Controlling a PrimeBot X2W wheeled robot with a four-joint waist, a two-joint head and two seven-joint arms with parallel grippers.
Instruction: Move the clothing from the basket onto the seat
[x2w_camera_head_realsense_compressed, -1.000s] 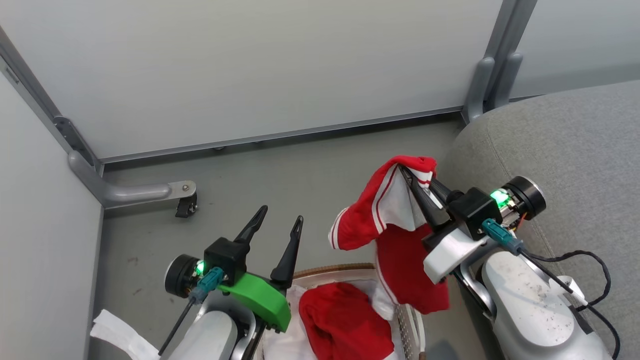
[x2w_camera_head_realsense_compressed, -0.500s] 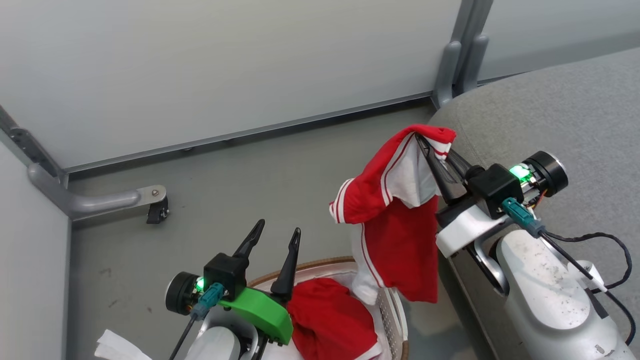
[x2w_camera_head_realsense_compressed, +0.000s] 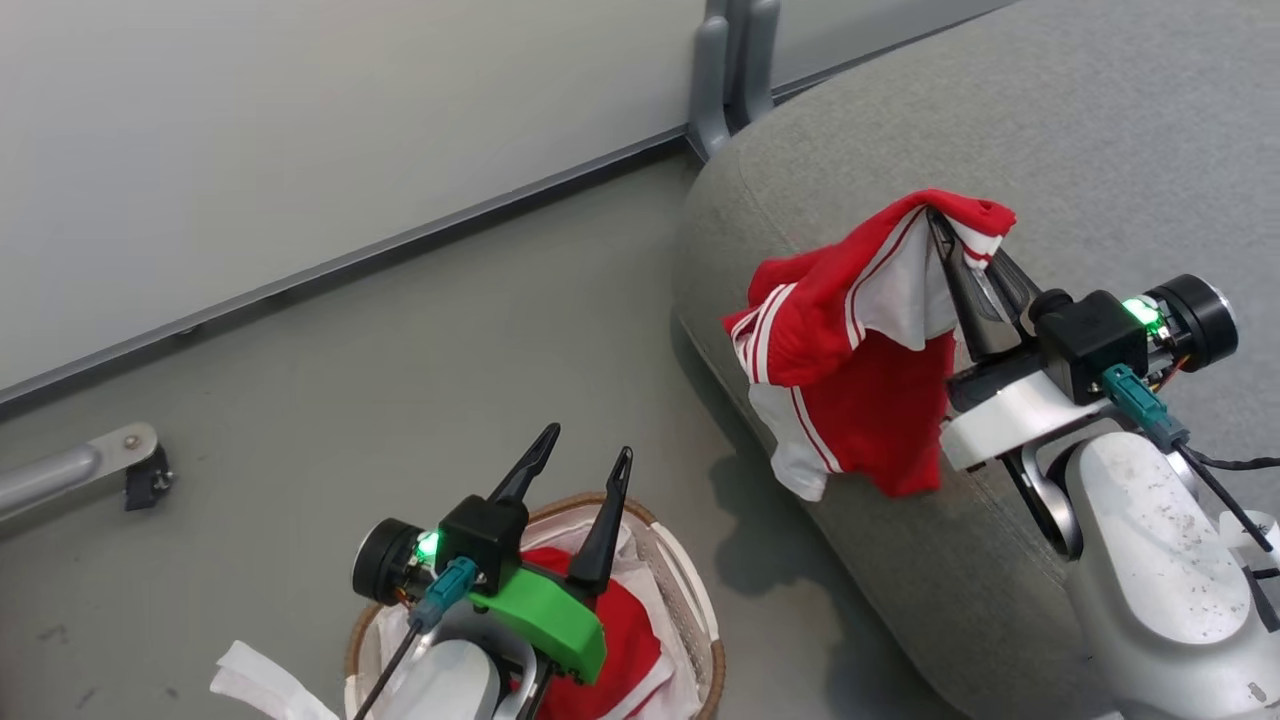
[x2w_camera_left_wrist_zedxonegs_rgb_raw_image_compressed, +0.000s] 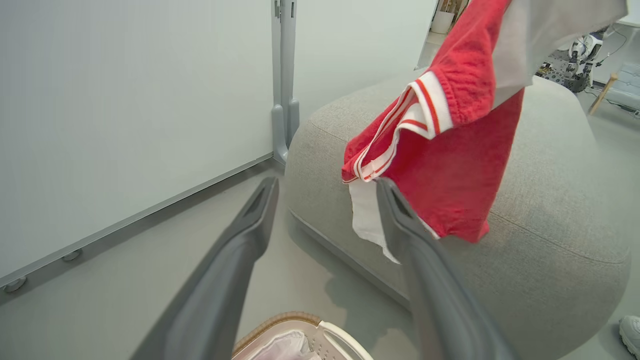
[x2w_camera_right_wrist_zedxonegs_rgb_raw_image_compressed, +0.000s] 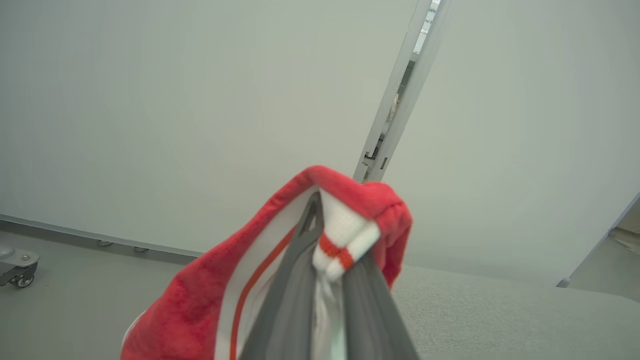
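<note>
A red jersey with white sleeves and white-striped trim hangs bunched in the air, pinched at its striped trim between the closed fingers of the right gripper. It dangles over the rounded edge of a large grey fabric seat. A red garment with a white band lies crumpled inside a small white perforated basket with a brown rim, on the floor near the seat.

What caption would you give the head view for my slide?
Right gripper holds the red jersey over the grey seat; open left gripper hovers above the basket with the second garment.
</note>
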